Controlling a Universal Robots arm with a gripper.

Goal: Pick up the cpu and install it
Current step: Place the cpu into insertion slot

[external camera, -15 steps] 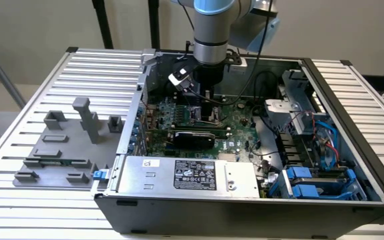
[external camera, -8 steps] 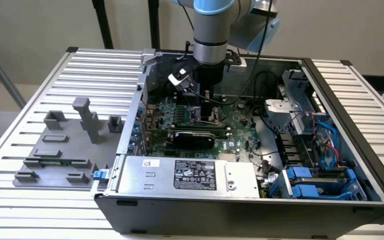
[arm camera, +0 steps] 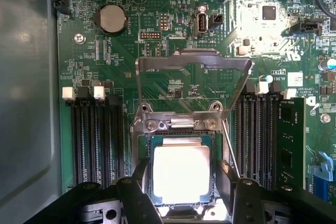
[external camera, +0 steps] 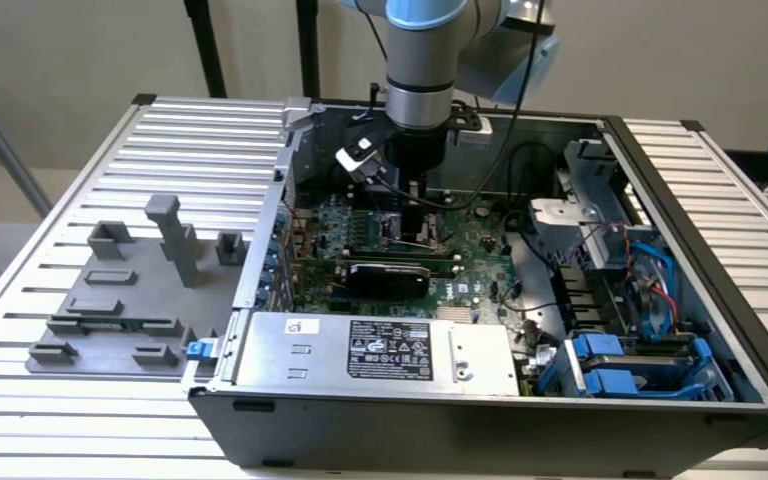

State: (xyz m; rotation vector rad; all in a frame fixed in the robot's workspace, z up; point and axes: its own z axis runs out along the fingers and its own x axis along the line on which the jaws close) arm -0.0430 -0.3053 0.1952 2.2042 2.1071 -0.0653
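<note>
**Inside a robotics test lab**

An industrial robot arm [external camera: 422, 60] reaches into an opened desktop computer case [external camera: 491, 420], its green motherboard [arm camera: 173, 19] exposed, on a ribbed aluminium tabletop [external camera: 197, 130]. Grey fixture blocks [external camera: 131, 290] stand alongside, and black frame posts [external camera: 204, 45] rise against a bare wall [external camera: 64, 50].

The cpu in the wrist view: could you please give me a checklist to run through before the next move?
1. The cpu lies inside the socket, edges lined up with its frame: ok.
2. The cpu sits fully flat in the socket: cannot tell, glare covers its top.
3. The hinged metal cover is swung up, off the cpu: ok.
4. The thin lever beside the socket is released: ok.
5. The fingers stand open, one on each side of the cpu: ok.
6. The fingers are free of the cpu's edges: cannot tell, they stand very close to it.
</note>
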